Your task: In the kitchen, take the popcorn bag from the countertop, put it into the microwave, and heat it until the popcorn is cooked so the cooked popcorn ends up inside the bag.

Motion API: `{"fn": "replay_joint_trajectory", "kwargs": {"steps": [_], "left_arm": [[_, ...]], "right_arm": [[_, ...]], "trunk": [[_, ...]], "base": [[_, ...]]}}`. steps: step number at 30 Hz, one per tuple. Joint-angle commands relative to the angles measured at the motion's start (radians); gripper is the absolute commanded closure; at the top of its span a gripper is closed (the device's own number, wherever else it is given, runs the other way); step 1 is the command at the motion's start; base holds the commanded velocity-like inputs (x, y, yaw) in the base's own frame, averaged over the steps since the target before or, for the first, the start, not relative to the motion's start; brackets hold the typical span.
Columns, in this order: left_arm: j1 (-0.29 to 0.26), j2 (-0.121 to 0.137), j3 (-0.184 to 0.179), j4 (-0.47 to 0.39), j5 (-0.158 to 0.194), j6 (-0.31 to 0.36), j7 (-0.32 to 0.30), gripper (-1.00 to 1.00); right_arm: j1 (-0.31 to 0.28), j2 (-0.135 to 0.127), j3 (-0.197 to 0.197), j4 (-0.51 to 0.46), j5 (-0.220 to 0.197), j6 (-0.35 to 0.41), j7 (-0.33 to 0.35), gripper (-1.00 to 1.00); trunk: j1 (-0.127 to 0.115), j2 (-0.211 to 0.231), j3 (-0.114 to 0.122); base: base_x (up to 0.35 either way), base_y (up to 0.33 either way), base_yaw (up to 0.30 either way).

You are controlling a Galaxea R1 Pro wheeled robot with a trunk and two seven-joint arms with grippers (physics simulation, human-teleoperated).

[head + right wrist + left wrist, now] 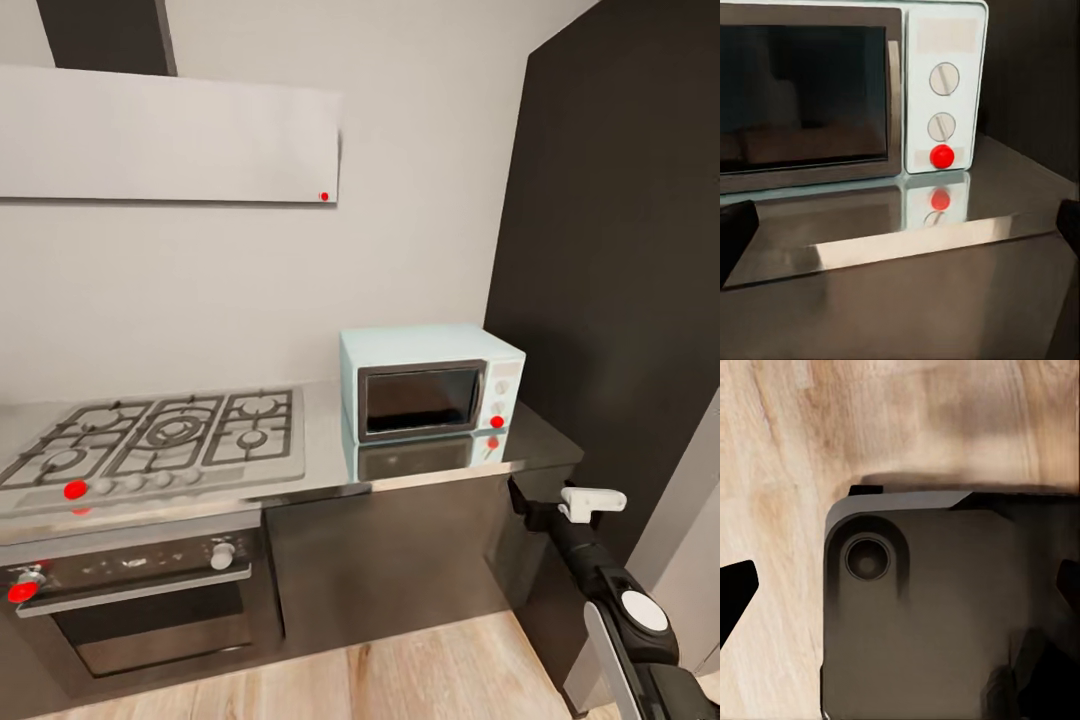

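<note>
One boxy mint microwave, door shut, on glossy steel countertop.

Right arm: black tubular links, glossy finish, with a round white cap on the side of one joint and a long pale grey-white panel along the lower link. Wrist end carries a small white blocky bracket on a black mount. Base body in left wrist view: dark grey-brown slab, rounded corner, bevelled top edge, one recessed circular socket with a raised ring. Fingertips in both wrist views: matte black, blunt wedge shape, no markings visible
</note>
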Motion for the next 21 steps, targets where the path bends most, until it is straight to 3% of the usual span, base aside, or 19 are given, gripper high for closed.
{"fn": "replay_joint_trajectory", "kwargs": {"steps": [1, 5, 9, 13, 21], "left_arm": [[0.000, 0.000, 0.001, -0.001, 0.002, -0.002, 0.000, -1.00], [0.000, 0.001, 0.003, -0.001, 0.002, -0.004, 0.000, -1.00], [0.000, 0.002, 0.003, 0.000, 0.003, -0.003, 0.000, -1.00], [0.000, 0.004, 0.003, 0.000, 0.003, -0.003, 0.000, -1.00], [0.000, 0.001, 0.003, 0.002, 0.003, 0.000, 0.000, -1.00]], "right_arm": [[0.000, -0.001, 0.000, -0.001, -0.007, 0.005, 0.004, -1.00], [0.000, -0.005, 0.015, -0.001, -0.007, 0.006, 0.009, -1.00], [0.000, -0.005, 0.049, -0.001, -0.006, 0.006, 0.012, -1.00], [0.000, -0.005, 0.055, -0.001, -0.006, 0.006, 0.012, -1.00], [0.000, -0.006, 0.049, -0.001, -0.006, 0.005, 0.011, -1.00]], "trunk": [[0.000, -0.001, -0.001], [0.000, -0.001, -0.001], [0.000, -0.001, -0.001], [0.000, -0.001, -0.001], [0.000, -0.001, -0.001]], "base": [[0.174, -0.210, 0.000], [0.093, -0.031, 0.169], [0.279, -0.002, 0.289], [0.289, 0.000, 0.282], [0.175, -0.157, 0.029]]}}
